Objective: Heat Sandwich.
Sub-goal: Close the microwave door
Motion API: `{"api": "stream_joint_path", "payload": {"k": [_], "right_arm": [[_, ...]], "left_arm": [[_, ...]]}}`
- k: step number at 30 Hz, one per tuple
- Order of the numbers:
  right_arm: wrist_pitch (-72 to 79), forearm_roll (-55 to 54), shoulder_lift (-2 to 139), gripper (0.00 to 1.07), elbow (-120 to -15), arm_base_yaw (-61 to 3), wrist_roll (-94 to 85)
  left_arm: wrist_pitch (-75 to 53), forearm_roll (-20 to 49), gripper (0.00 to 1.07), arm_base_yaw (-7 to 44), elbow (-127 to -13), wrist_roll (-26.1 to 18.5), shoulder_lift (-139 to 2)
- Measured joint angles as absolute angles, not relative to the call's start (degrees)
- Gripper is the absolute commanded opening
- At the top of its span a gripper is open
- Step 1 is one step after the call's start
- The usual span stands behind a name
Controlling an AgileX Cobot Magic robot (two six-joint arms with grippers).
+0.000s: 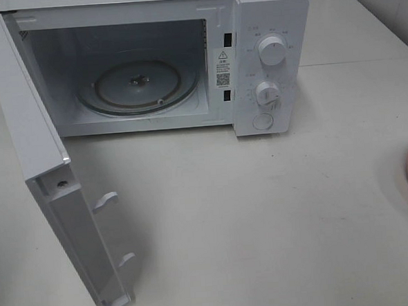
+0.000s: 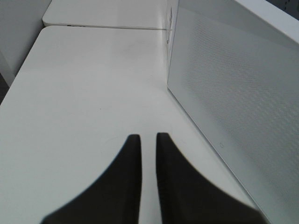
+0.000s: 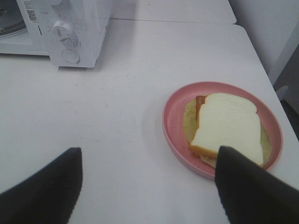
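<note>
Microwave (image 1: 136, 60) door (image 1: 55, 204) open, turntable (image 1: 139, 86) bare. Sandwich (image 3: 229, 126) on pink plate (image 3: 174, 116), right of microwave. Right gripper (image 3: 149, 186) spread, empty; left gripper (image 2: 148, 140) clenched, empty. Nxt: you grasp plate rim.

A white table (image 1: 264, 225) under soft, even light fills the view. A second white table (image 1: 362, 25) butts against it at one o'clock, with pale wall beyond.

Plain white tabletop (image 1: 263, 212). White boxy microwave oven (image 1: 270, 52) at far edge, door swung open toward near-left corner. Round pink plate (image 3: 174, 116) at right edge, well apart from microwave.
</note>
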State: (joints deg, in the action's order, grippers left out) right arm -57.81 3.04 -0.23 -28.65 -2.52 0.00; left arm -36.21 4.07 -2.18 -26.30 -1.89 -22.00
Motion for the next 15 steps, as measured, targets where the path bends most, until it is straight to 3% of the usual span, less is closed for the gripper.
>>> {"api": "stream_joint_path", "payload": {"k": [15], "right_arm": [[-57.8,3.0,-0.2,0.75,-28.6,-2.5,0.0]], "left_arm": [[-3.4,4.0,0.00,-2.2,-15.4,-2.9,-38.4]]}}
